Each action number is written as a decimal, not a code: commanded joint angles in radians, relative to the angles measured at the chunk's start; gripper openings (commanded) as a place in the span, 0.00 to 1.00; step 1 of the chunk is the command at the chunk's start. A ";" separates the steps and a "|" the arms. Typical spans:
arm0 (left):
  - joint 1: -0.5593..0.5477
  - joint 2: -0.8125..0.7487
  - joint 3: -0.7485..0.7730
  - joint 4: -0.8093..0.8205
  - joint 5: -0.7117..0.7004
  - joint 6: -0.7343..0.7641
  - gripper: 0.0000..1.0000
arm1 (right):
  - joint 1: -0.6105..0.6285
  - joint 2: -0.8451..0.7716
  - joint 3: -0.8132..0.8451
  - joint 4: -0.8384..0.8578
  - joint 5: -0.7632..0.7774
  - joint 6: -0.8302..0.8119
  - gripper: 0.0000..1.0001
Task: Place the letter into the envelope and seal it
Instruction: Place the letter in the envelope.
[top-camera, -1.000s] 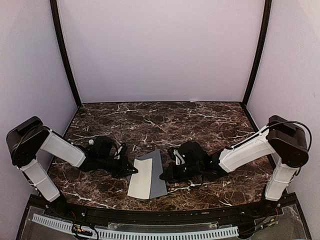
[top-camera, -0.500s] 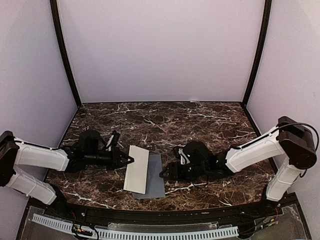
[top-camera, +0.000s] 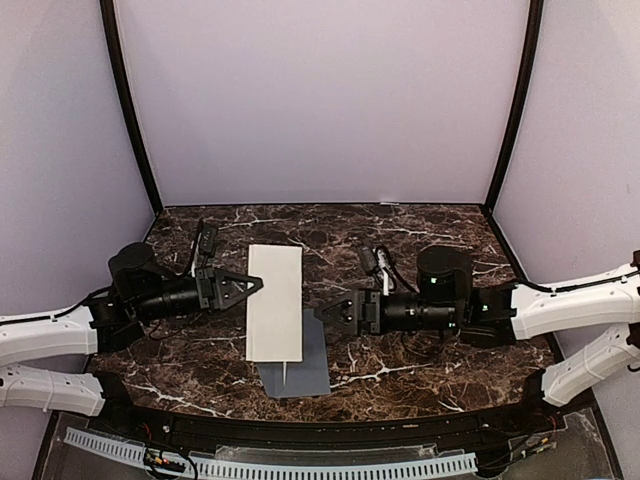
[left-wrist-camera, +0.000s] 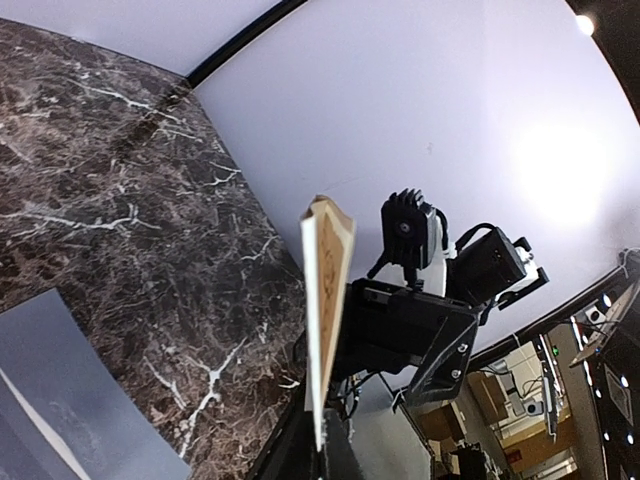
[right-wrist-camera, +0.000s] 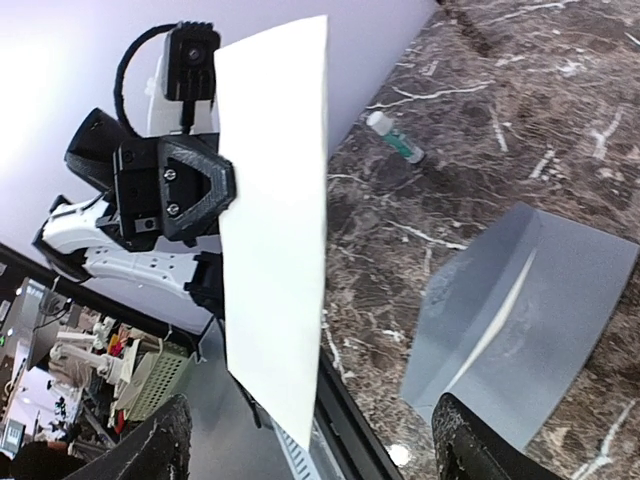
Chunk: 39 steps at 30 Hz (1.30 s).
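Clamping the letter by its edge, left gripper, envelope below

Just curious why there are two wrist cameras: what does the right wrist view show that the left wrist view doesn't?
Only right wrist: the letter face-on, the left gripper from outside, pinching its edge, a small tube on the table. Only left wrist: the letter edge-on, the right gripper from outside, beyond it. Both: the raised letter, the envelope below.
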 joint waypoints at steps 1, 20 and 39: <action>-0.060 -0.031 0.081 0.045 -0.054 0.015 0.00 | 0.043 0.022 0.060 0.098 -0.066 -0.056 0.79; -0.083 -0.073 0.081 0.114 -0.119 -0.020 0.00 | 0.116 0.078 0.043 0.279 -0.134 -0.026 0.00; -0.129 -0.004 0.098 0.022 -0.019 -0.038 0.44 | 0.116 0.023 -0.009 0.293 -0.081 -0.019 0.00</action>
